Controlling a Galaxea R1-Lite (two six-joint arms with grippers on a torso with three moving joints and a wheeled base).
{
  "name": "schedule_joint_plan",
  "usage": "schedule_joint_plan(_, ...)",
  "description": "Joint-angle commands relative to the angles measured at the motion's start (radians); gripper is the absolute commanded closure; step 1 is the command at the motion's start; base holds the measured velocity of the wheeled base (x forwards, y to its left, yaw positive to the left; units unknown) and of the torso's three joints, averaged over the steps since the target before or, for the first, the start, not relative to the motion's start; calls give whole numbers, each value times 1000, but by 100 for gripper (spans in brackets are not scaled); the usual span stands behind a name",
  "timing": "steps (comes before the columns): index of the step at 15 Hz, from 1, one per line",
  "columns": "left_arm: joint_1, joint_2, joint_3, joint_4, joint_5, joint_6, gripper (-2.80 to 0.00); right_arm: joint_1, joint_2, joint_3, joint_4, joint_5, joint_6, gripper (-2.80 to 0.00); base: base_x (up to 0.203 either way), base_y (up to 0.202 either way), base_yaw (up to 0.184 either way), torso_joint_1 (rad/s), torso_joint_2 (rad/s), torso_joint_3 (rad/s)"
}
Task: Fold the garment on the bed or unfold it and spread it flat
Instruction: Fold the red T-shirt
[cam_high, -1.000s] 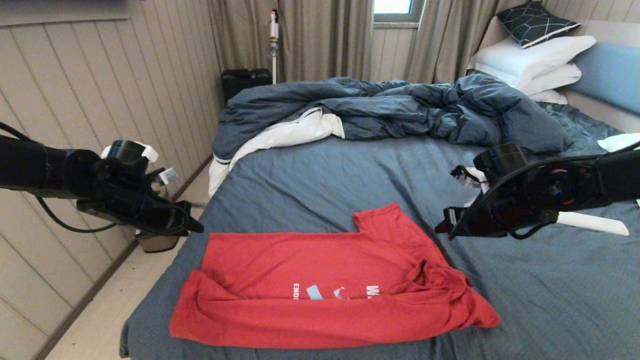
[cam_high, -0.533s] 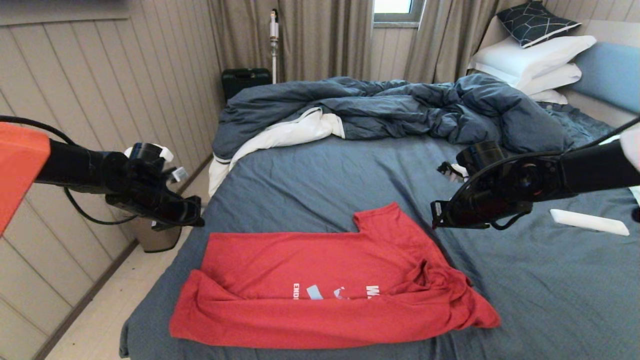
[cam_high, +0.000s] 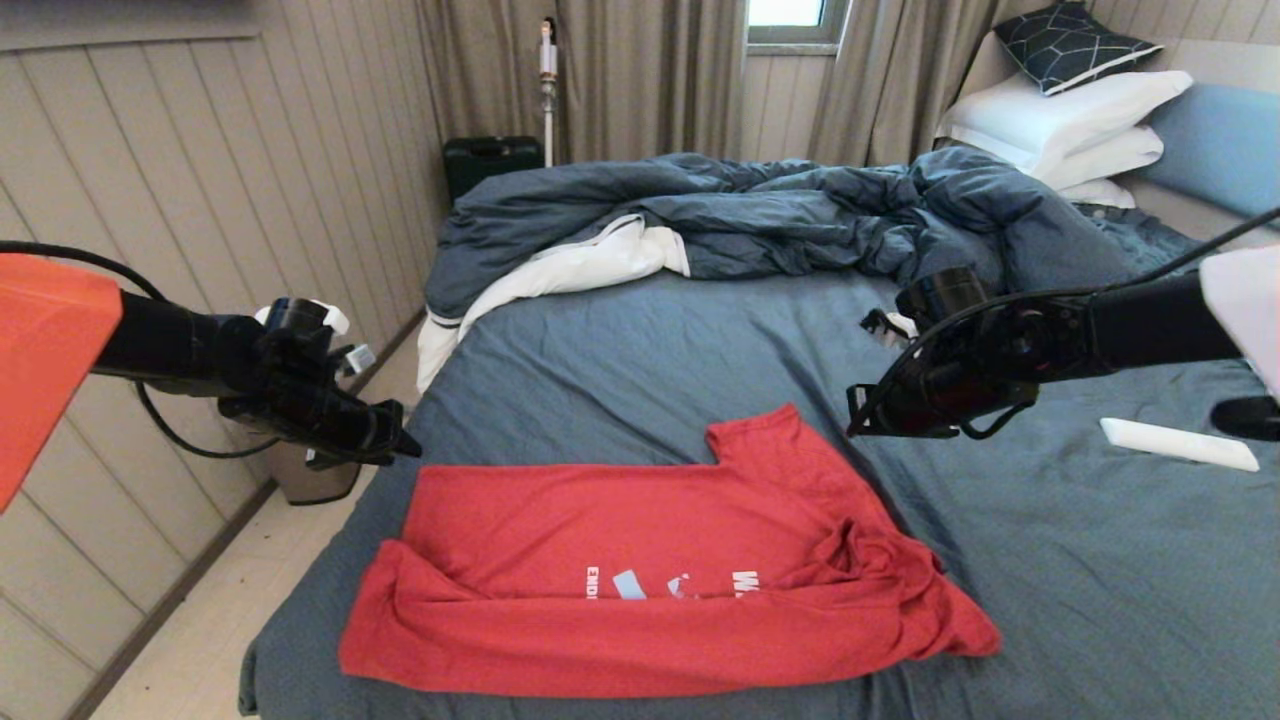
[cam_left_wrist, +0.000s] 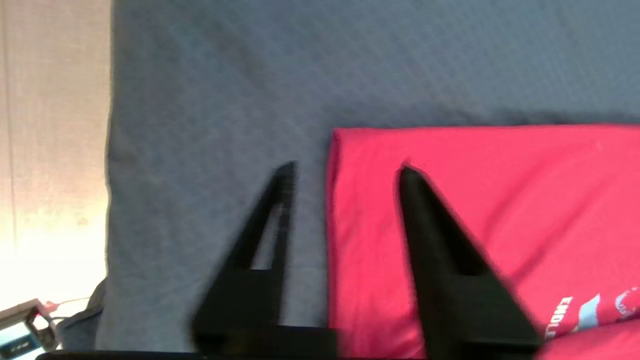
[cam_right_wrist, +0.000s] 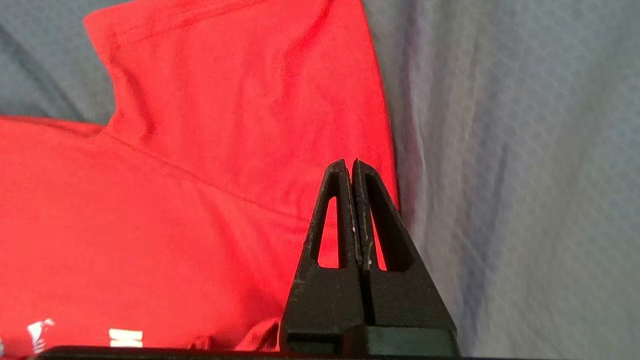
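bed (cam_high: 640, 340): garment (cam_high: 640, 560) half-folded on sheet, duvet (cam_high: 780, 215) rumpled behind
my left fingers (cam_left_wrist: 345, 167): parted, straddling garment's corner
my right fingers (cam_right_wrist: 349, 165): clenched, empty, over sleeve

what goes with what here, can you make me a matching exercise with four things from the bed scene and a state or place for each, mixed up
Column one:
1. left gripper
2. right gripper
3. garment
4. duvet

Column two:
A. rumpled in a heap at the far side of the bed
B. fingers apart, over the garment's corner edge
C. lying on the near part of the sheet, bottom part folded up over the print
D. fingers pressed together, over the sleeve

Pairs: 1-B, 2-D, 3-C, 4-A
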Motion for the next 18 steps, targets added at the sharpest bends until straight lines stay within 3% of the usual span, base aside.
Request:
schedule_joint_plan(1, -7, 8, 0, 0, -4, -2, -280, 0, 30, -11, 1, 2, -1, 0, 0, 0, 0, 0, 0, 0)
schedule_joint_plan(6, -39, 12, 52, -3, -11, -7, -280, 0, 48, -4, 1, 2, 1, 0, 0, 0, 0, 0, 0, 0)
schedule_joint_plan(15, -53, 89, 9, -6, -10, -1, -280, -3, 62, 33, -8, 29, 6, 0, 0, 0, 0, 0, 0, 0)
schedule_joint_plan(16, -53, 93, 0, -7, -10, -1, 0, -1, 62, 33, -8, 32, 6, 0, 0, 0, 0, 0, 0, 0)
schedule_joint_plan(18, -53, 98, 0, -27, -8, 5, 0, -3, 63, 29, -8, 32, 6, 0, 0, 0, 0, 0, 0, 0)
